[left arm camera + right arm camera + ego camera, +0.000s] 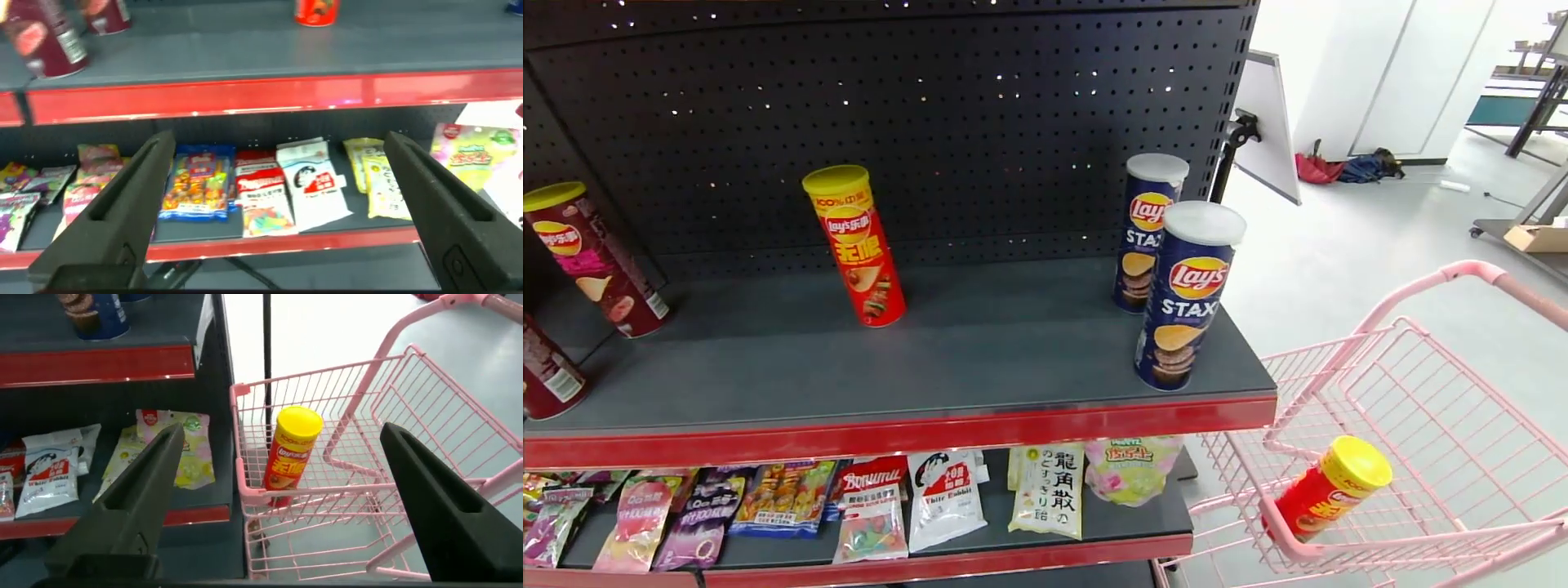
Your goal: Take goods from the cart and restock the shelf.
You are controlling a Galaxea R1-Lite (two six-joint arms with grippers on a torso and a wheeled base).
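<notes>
A red chip can with a yellow lid [1327, 488] [291, 457] leans inside the pink wire cart [1421, 425] [425, 449] at the right of the shelf. On the grey upper shelf [947, 359] stand a matching red can [855, 245], two dark blue cans [1186, 296] [1145, 231] at the right end, and maroon cans [595, 260] at the left. My right gripper [282, 506] hangs open in front of the cart, apart from the can. My left gripper [278, 216] is open, facing the lower shelf's snack bags.
The lower shelf [1094, 523] holds a row of snack bags [947, 498] [245, 192]. Both shelves have red front edges [898, 437]. A black pegboard [915, 122] backs the upper shelf. Open floor lies to the right, with a whiteboard stand [1270, 122] behind the cart.
</notes>
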